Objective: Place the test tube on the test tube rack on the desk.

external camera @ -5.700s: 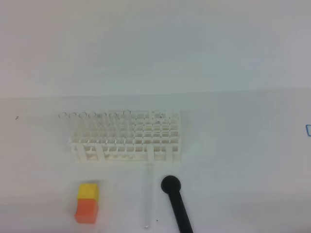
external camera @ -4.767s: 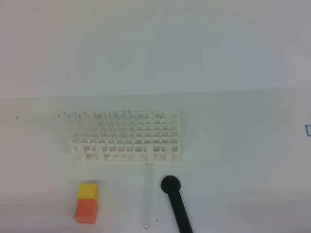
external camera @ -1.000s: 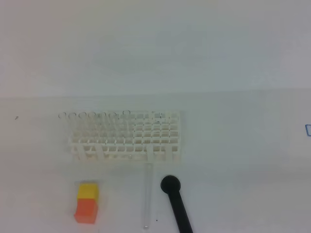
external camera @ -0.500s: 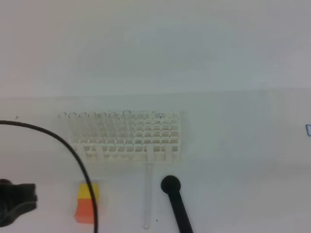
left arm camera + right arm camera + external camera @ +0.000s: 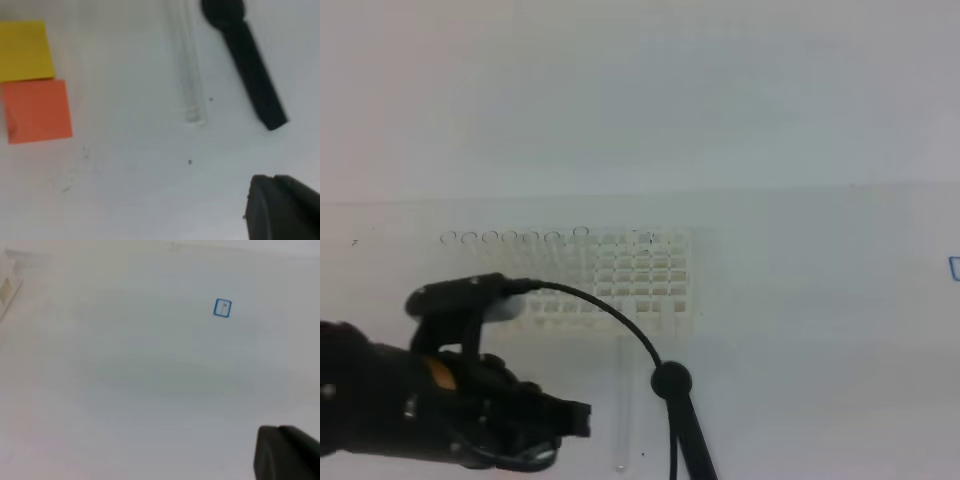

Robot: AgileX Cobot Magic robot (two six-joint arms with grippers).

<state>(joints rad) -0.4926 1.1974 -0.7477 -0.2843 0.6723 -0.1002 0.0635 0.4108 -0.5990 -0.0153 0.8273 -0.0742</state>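
While the left hand [image 5: 582,420] hangs clenched and empty above the bench [image 5: 800,330], the test tube [image 5: 623,405] lies flat near its front edge, just before the test tube rack [image 5: 610,285]; no writing is legible.

The exterior high view looks down at an angle from the near side toward 12 o'clock, taking in the whole white surface [image 5: 790,300] with the test tube rack [image 5: 620,280] near mid-frame. The left wrist view looks steeply down at the surface from close range; it shares with the exterior view the test tube [image 5: 187,65] and the black rod [image 5: 250,65], and also shows the orange-and-yellow block [image 5: 32,80], which the arm hides there. The right wrist view, also close, faces bare surface with a small blue square mark [image 5: 222,308], which the exterior view shows at its 3 o'clock edge.
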